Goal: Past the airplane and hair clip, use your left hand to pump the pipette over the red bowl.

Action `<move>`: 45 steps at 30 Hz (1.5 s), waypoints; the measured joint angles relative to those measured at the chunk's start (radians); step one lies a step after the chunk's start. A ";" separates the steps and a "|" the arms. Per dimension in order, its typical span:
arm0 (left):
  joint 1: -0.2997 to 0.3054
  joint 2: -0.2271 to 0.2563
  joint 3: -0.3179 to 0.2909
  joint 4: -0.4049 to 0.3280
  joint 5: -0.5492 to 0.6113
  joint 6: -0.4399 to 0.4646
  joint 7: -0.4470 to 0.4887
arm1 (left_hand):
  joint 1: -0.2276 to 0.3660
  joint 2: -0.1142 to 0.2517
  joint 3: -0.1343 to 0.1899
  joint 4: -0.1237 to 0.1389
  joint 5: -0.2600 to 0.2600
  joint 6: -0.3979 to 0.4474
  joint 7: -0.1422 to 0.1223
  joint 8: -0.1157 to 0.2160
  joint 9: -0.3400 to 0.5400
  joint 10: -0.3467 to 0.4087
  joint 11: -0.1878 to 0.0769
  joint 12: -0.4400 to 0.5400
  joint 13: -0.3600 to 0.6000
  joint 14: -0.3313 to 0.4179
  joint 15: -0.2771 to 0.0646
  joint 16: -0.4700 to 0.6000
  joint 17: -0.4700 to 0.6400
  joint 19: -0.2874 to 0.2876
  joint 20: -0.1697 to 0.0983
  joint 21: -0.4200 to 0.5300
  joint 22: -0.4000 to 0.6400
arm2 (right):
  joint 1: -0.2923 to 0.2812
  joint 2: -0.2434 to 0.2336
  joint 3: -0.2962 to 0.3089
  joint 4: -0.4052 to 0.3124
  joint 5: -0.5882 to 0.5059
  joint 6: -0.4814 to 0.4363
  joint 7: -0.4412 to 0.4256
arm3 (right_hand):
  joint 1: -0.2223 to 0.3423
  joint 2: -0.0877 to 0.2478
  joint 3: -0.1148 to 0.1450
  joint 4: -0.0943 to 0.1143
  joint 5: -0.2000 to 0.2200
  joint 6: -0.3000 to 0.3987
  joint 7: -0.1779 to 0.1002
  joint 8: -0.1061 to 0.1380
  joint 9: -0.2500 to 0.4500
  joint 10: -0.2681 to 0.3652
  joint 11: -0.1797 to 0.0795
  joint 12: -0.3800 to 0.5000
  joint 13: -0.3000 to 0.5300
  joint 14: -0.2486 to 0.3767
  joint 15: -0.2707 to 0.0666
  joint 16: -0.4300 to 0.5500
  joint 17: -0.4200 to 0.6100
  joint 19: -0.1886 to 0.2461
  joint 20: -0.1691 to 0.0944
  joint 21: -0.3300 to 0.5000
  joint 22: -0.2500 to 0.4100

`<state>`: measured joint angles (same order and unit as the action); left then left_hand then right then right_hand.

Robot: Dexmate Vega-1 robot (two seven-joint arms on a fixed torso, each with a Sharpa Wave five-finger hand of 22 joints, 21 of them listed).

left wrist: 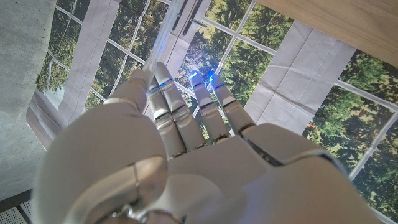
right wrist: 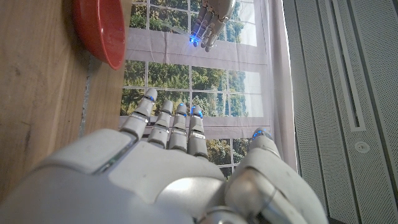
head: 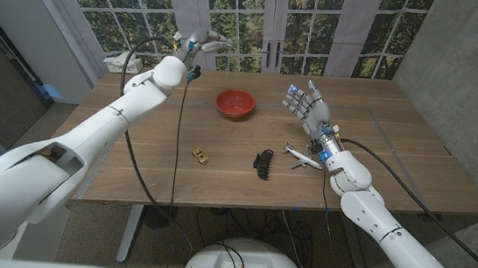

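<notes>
In the head view the left robot hand is raised in the upper left of the frame, above the far edge of the wooden counter, its fingers reaching toward picture right. In the left wrist view the same left robot hand has its fingers held close together, and a thin clear pipette rises past the fingertips against the window; the thumb side seems to press it against the fingers, so the hand holds it in a narrow grip. In the head view the pipette is too thin to make out.

The red bowl stands upper centre on the counter, to picture right of and below the left robot hand, apart from it. In the right wrist view the red bowl shows at the counter's edge, with the left robot hand beyond it against the window.

The right robot hand stands upright right of centre, fingers spread wide and holding nothing; the right wrist view shows the right robot hand the same way.

Nearer the lower edge of the counter lie a small toy airplane just beside the right wrist, a black hair clip left of it, and a small yellow toy car further left.
</notes>
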<state>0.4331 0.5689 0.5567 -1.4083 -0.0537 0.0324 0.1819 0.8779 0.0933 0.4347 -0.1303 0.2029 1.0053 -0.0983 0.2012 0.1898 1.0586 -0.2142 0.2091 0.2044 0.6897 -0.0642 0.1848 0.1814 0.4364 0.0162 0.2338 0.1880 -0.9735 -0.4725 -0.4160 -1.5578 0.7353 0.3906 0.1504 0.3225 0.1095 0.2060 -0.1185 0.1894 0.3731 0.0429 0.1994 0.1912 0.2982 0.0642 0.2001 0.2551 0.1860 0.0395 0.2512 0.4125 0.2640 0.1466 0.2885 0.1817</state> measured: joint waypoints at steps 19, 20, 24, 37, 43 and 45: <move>0.036 0.014 -0.034 -0.056 -0.059 0.029 -0.001 | -0.007 0.007 0.000 0.000 0.000 -0.008 0.024 -0.006 -0.004 -0.003 0.003 0.000 0.000 0.000 0.000 0.000 0.000 -0.009 0.009 0.000 0.000 | -0.003 -0.004 0.001 -0.003 0.001 0.001 0.007 | 0.000 0.000 0.004 -0.004 0.000 0.000 0.000 0.000 0.000 0.000 0.000 0.000 -0.004 0.000 0.000 -0.005 0.000 0.000 0.000 -0.004 0.000; 0.039 0.015 -0.036 -0.061 -0.063 0.034 -0.002 | -0.007 0.007 0.000 0.000 0.000 -0.012 0.027 -0.006 -0.004 -0.007 0.004 0.000 0.000 0.000 0.000 0.000 0.000 -0.009 0.009 0.000 0.000 | -0.004 -0.005 0.001 -0.003 0.002 0.001 0.008 | -0.006 0.006 0.004 -0.004 0.000 0.000 0.000 0.000 0.000 0.000 0.000 0.000 -0.004 0.000 0.000 -0.005 0.000 0.000 0.000 -0.004 0.001; 0.048 0.022 -0.047 -0.083 -0.090 0.065 -0.007 | -0.016 -0.002 0.000 0.000 0.000 -0.012 0.027 -0.006 -0.004 -0.013 0.002 -0.002 -0.001 0.000 0.000 0.000 0.000 -0.004 0.014 0.000 0.000 | -0.006 -0.006 0.002 -0.005 0.003 0.002 0.010 | -0.007 0.007 0.004 -0.004 0.000 0.000 0.000 0.000 0.000 0.000 0.000 0.000 -0.004 0.000 0.000 -0.005 0.000 0.000 0.000 -0.008 0.002; 0.095 0.053 -0.101 -0.181 -0.201 0.171 -0.021 | -0.029 -0.016 -0.004 -0.004 -0.007 -0.023 0.038 -0.006 -0.004 -0.027 0.005 -0.006 -0.005 -0.007 0.000 -0.004 -0.002 -0.016 0.027 -0.005 0.000 | -0.017 -0.019 0.008 -0.020 0.007 0.005 0.014 | -0.007 0.007 0.004 -0.004 0.000 0.000 0.000 0.000 0.000 0.000 0.000 0.000 -0.009 0.000 0.000 -0.005 0.000 0.000 0.000 -0.011 0.002; 0.127 0.074 -0.129 -0.238 -0.229 0.199 -0.017 | -0.029 -0.016 -0.004 -0.004 -0.007 -0.023 0.038 -0.006 -0.004 -0.027 0.005 -0.006 -0.005 -0.007 0.000 -0.004 -0.002 -0.016 0.027 -0.005 0.000 | -0.019 -0.026 0.010 -0.027 0.002 0.005 0.012 | -0.007 0.007 0.008 -0.008 0.000 0.000 0.000 0.000 0.000 0.000 0.000 0.000 -0.009 0.000 0.000 -0.005 -0.005 0.000 0.000 -0.011 0.002; 0.139 0.083 -0.139 -0.260 -0.259 0.231 -0.003 | -0.029 -0.016 -0.004 -0.004 -0.007 -0.023 0.038 -0.006 -0.004 -0.027 0.005 -0.006 -0.005 -0.007 0.000 -0.004 -0.002 -0.016 0.027 -0.005 0.000 | -0.021 -0.034 0.014 -0.035 -0.001 0.004 0.010 | -0.007 0.007 0.008 -0.008 0.000 0.000 0.000 0.000 0.000 0.000 0.000 0.000 -0.009 0.000 0.000 -0.005 -0.005 0.000 0.000 -0.011 0.002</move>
<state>0.5724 0.6517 0.4174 -1.6680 -0.3123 0.2633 0.1784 0.8488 0.0777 0.4306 -0.1344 0.1960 0.9823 -0.0607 0.1954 0.1858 1.0320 -0.2088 0.2035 0.1998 0.6823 -0.0644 0.1811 0.1794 0.4201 0.0430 0.2285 0.1880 -0.9946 -0.5068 -0.4022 -1.5924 0.7338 0.3948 0.1602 0.3160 0.1161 0.2145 -0.1270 0.1895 0.3731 0.0428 0.1994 0.1912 0.2982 0.0642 0.2002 0.2460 0.1859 0.0394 0.2466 0.4079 0.2640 0.1466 0.2771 0.1840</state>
